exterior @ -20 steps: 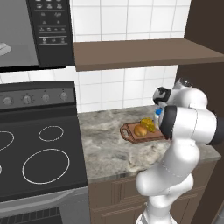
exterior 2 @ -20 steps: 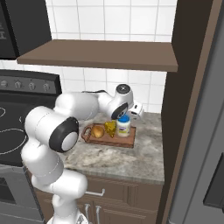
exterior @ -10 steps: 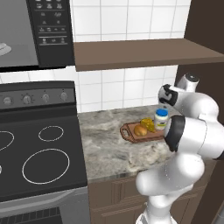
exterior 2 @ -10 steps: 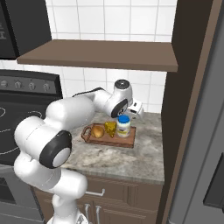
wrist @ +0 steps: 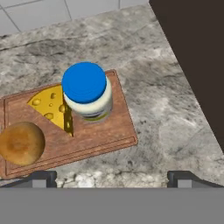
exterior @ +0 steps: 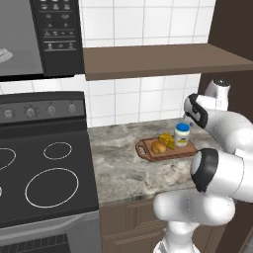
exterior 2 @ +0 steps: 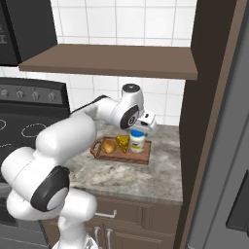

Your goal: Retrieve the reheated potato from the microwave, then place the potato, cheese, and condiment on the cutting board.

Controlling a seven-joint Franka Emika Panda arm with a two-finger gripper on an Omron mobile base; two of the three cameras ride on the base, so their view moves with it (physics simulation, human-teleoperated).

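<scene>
Lying flat on the speckled stone counter [exterior: 121,155], the cutting board [exterior: 165,150] runs its long side left to right along the counter, with its handle loop at the stove end and its far end toward the dark tall cabinet [exterior 2: 214,97]. Three things sit on it in a row: the potato [exterior: 158,147] nearest the handle, the cheese [exterior: 167,141] in the middle, and the condiment [exterior: 182,134] at the far end, upright with its blue lid up. In the hand view the cheese [wrist: 51,109] points its thin tip toward the potato's side and its holed face touches or nearly touches the jar [wrist: 87,92]; the potato sits just beside the wedge.

The gripper [exterior 2: 144,121] hangs just above the jar with its jaws spread wide and nothing between them; its finger tips [wrist: 41,178] stand clear of the board [wrist: 100,140].

From the left base view the microwave [exterior: 37,37] shows at the upper left, its grey interior visible, above the black stove [exterior: 44,173]. From the right base view the arm's hand appears over the jar [exterior 2: 137,141], with the cheese [exterior 2: 123,143] and potato [exterior 2: 108,146] to its left under the brown shelf [exterior 2: 112,61].
</scene>
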